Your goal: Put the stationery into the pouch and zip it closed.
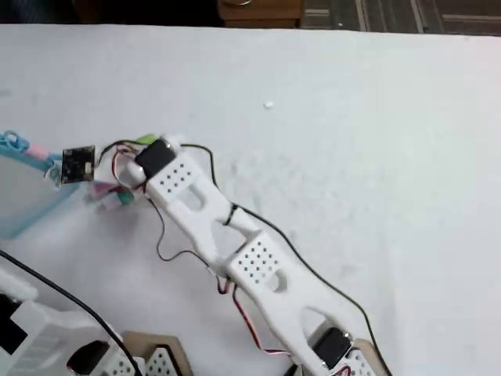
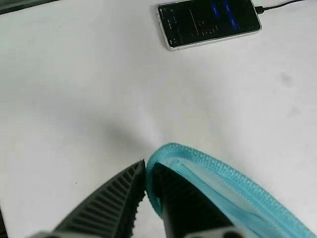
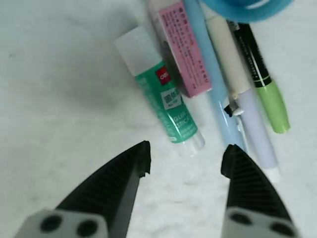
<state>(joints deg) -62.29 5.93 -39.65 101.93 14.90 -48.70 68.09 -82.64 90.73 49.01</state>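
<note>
The right tool point(image 3: 187, 153) hangs over the desk point(image 1: 352, 117) with its jaws spread wide and nothing between them. Just ahead of it lies the stationery, side by side: a green glue stick point(image 3: 163, 99), a pink eraser point(image 3: 185, 49), a blue pen point(image 3: 218, 94), a cream-and-lilac pen point(image 3: 247, 114) and a green marker point(image 3: 265, 84). All of them run lengthwise away from the tool toward the pouch point(image 3: 247, 7), whose blue rim sits at their far ends.

The glue stick is the nearest piece. Its long axis slants a little, its white end is the far one, and its near end points into the open gap. The jaws therefore stand across its width, not along it, so a short advance and a squeeze should take it. The eraser touches its side, so it may get nudged.

The left tool point(image 2: 147, 168) looks closed on the pouch's zipper edge point(image 2: 223, 178), apparently holding it. That leaves the right arm as the free one for the pick.
</note>
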